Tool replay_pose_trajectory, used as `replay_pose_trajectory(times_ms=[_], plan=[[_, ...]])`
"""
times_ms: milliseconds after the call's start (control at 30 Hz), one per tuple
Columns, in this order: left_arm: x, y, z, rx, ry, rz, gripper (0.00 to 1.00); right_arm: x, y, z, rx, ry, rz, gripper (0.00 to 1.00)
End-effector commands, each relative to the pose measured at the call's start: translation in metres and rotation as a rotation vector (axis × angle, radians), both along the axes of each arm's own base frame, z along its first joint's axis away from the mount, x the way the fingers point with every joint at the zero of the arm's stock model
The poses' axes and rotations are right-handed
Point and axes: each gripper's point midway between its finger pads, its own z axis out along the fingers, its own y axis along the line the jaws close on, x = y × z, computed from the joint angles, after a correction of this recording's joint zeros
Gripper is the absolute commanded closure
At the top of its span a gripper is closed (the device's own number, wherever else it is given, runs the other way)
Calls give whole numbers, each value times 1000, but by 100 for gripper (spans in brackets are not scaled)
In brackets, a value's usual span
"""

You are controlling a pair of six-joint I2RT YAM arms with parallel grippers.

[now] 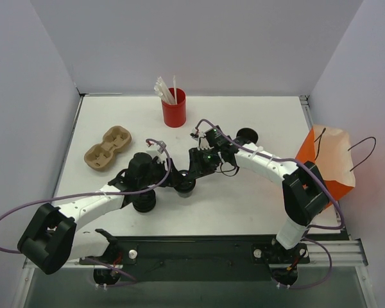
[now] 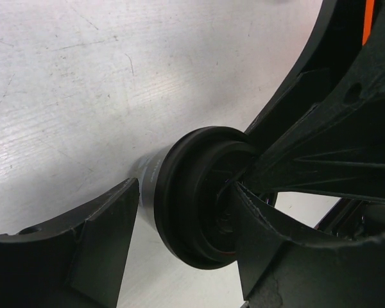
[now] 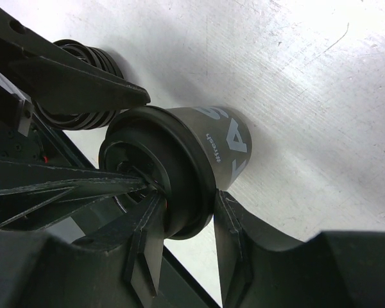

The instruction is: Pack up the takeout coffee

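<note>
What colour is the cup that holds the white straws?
The straw cup is red, which shows best in the top external view.

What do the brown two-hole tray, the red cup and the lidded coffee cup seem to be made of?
Brown tray: likely moulded paper pulp, matte and rough-looking. Red cup: probably plastic or coated paper, smooth, even colour. Coffee cup: seemingly paper, matte dark wall with white letters; its lid looks plastic, smooth with slight sheen.

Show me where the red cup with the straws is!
In the top view, the red cup stands near the far edge of the table, about the middle, just right of the brown cup carrier.
</note>
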Motion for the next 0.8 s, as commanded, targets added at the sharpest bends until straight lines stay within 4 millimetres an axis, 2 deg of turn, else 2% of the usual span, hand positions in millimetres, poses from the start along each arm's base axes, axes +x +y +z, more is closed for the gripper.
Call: replay_pose_trajectory(times_ms=[0,233,500,600,767], plan=[[1,6,-20,55,12,22,36,-6,-14,-12,-73,9,-13,69],[-7,14,-42,105,57,31,46,5,-11,15,-6,-15,-62,62],[-18,22,-63,130,93,48,46,6,-12,37,37,-31,-116,57],[-21,23,-66,123,98,55,47,5,-14,40,43,-33,-140,58],[-24,24,-63,104,97,65,47,3,-18,32,38,-21,-179,59]])
